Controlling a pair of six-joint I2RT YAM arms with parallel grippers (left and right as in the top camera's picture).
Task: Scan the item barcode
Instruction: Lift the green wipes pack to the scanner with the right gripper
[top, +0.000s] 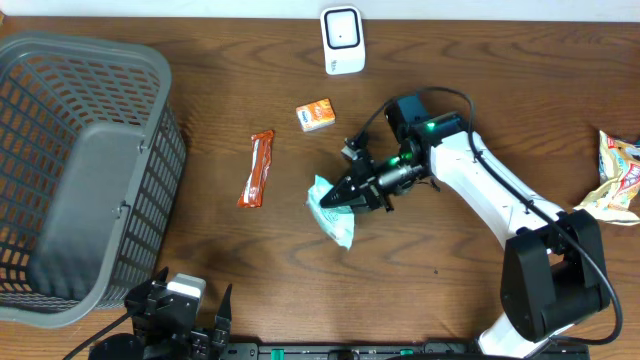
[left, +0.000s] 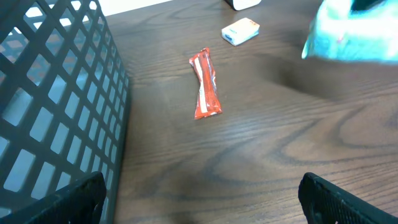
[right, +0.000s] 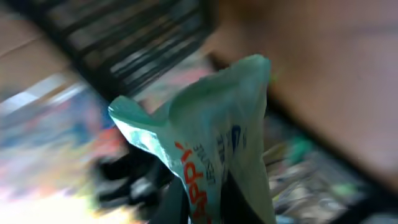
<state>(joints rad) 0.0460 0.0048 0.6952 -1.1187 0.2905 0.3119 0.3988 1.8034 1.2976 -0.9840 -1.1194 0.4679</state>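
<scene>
Dark wood tabletop: right fingers (top: 355, 190) pinch a teal packet (top: 333, 218) mid-table (blurred in the left wrist view), well apart from the white scanner (top: 341, 40); left fingers (left: 339, 198) spread wide beside the grey basket (top: 165, 150).

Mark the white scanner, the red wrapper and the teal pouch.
white scanner (top: 341, 38), overhead view, middle of its front face.
red wrapper (top: 259, 168), overhead view, mid-length of the pack.
teal pouch (top: 338, 224), overhead view, its lower free end.
</scene>
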